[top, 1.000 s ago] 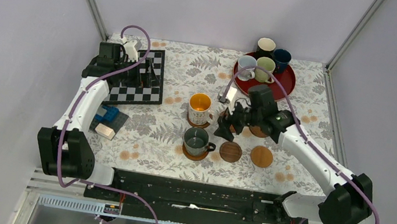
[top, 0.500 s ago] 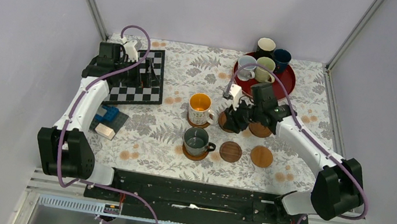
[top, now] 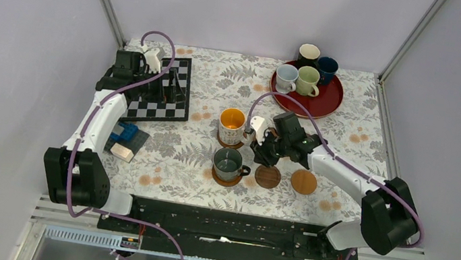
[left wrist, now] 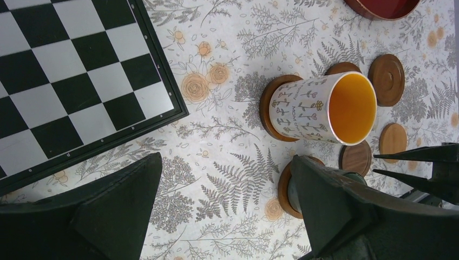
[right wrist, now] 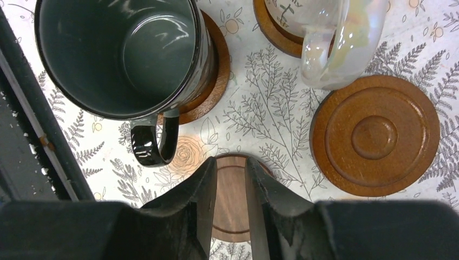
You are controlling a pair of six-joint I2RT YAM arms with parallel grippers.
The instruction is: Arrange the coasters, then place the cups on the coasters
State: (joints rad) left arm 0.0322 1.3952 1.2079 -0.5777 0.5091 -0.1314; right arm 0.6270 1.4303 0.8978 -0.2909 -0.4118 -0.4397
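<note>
right jaws (right wrist: 230, 168) stand narrow, a slim gap between them, right over a dark bare coaster (right wrist: 230, 208). nothing shows between them, and i cannot tell whether they touch it. left jaws (left wrist: 226, 160) are wide and hold nothing; they hang over the table (top: 221, 81), with the chessboard (left wrist: 65, 70) off to one side.

progress, as i judge it:
- six coasters are out in a loose block, so the arranging is done or close to it.
- two cups are seated: the dark grey-green mug (right wrist: 119, 57) just ahead-left of the right jaws and the orange-inside mug (left wrist: 325, 108) ahead-right, each on its own disc.
- four coasters are bare: the one under the jaws, a ringed one (right wrist: 374, 135) just right of them, and two more beyond.
- four cups are left on the red tray (top: 315, 111), well apart from both jaws: pale blue-white (top: 285, 78), pale green (top: 307, 79), black (top: 308, 52), navy (top: 326, 67).

writing: there is small lettering among the flower print on the orange-inside mug, too small to read. no brands are visible.
</note>
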